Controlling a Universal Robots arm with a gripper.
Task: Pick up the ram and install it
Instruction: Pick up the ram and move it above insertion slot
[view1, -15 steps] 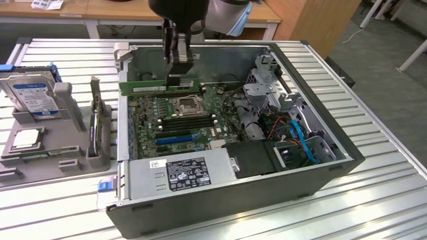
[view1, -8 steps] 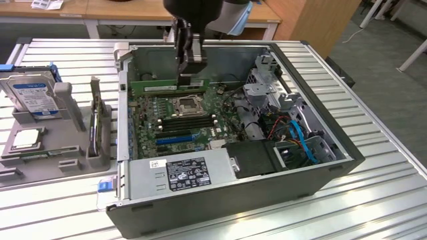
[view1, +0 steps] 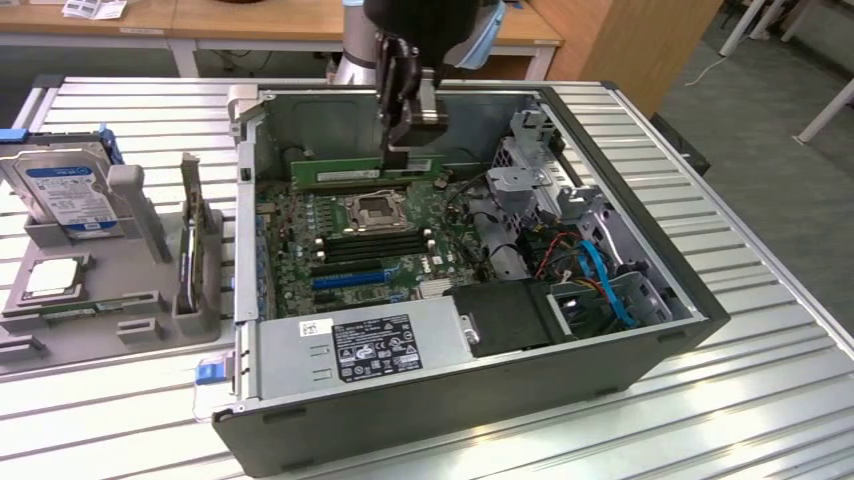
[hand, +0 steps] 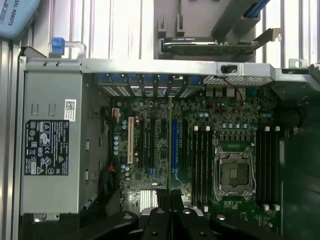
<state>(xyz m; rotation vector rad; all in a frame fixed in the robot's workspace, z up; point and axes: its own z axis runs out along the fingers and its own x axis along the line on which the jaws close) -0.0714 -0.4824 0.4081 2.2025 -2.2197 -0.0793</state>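
Note:
The ram (view1: 340, 170) is a long green stick that hangs level above the back of the open computer case (view1: 641, 335), over the motherboard (view1: 350, 235). My gripper (view1: 411, 158) is shut on its upper edge near one end. In the wrist view the ram (hand: 170, 140) shows edge-on as a thin line running out from between my fingertips (hand: 170, 200), above the blue and black expansion slots. The black memory slots (hand: 200, 165) lie beside the CPU socket (hand: 234, 172), a little to one side of the ram's line.
A silver power supply (view1: 360, 345) fills the near end of the case. Cables and a drive cage (view1: 574, 250) crowd the exterior view's right side. On the exterior view's left, a grey tray (view1: 150, 330) holds a hard drive (view1: 67, 190), a CPU chip (view1: 54, 275) and an upright card (view1: 200, 250).

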